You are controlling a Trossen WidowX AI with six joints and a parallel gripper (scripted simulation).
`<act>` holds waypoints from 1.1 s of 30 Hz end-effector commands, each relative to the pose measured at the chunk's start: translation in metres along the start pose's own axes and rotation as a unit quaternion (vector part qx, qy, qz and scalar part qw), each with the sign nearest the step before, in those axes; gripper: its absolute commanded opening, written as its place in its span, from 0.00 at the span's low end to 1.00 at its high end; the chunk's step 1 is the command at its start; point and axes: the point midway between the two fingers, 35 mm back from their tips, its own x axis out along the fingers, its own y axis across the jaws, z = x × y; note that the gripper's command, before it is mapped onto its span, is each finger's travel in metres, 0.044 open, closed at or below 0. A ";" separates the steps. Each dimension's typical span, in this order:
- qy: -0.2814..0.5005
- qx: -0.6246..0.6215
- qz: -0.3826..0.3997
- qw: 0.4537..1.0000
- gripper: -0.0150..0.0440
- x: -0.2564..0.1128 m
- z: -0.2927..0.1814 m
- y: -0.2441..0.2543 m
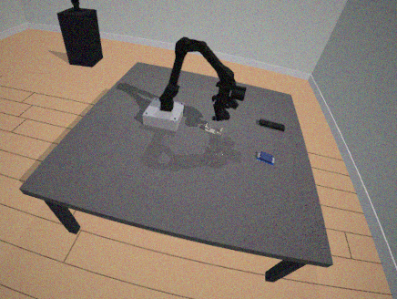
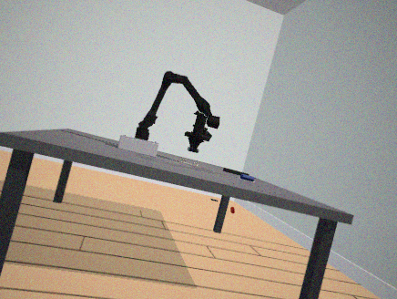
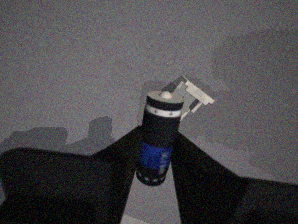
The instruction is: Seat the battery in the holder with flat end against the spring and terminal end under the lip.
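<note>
The battery (image 3: 162, 117), black with a white ring and a blue band, is between the fingertips. Its terminal end points to the top of the wrist view, away from the palm side. My gripper (image 3: 157, 133) (image 1: 221, 117) (image 2: 193, 149) is shut on it and hangs above the table, over or close beside the holder. The pale holder (image 1: 212, 129) (image 2: 189, 161) (image 3: 200, 93) lies on the table; in the wrist view the battery and a finger hide part of it. Its spring and lip cannot be made out.
A black cylinder (image 1: 271, 125) (image 2: 235, 171) and a blue object (image 1: 266, 158) (image 2: 248, 178) lie on the table (image 1: 182, 201), farther from the arm's base than the holder. The pale base block (image 1: 162, 119) (image 2: 137, 146) stands on the holder's other side.
</note>
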 end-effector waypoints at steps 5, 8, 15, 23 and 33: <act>0.000 0.222 -0.001 0.975 0.39 -0.004 -0.012 -0.016; 0.000 0.240 0.000 0.971 0.39 -0.004 -0.013 -0.018; -0.004 0.238 0.000 0.971 0.39 -0.003 -0.012 -0.018; -0.051 0.235 -0.011 0.971 0.39 0.015 -0.009 -0.020; -0.111 0.230 -0.024 0.966 0.39 0.033 -0.007 -0.021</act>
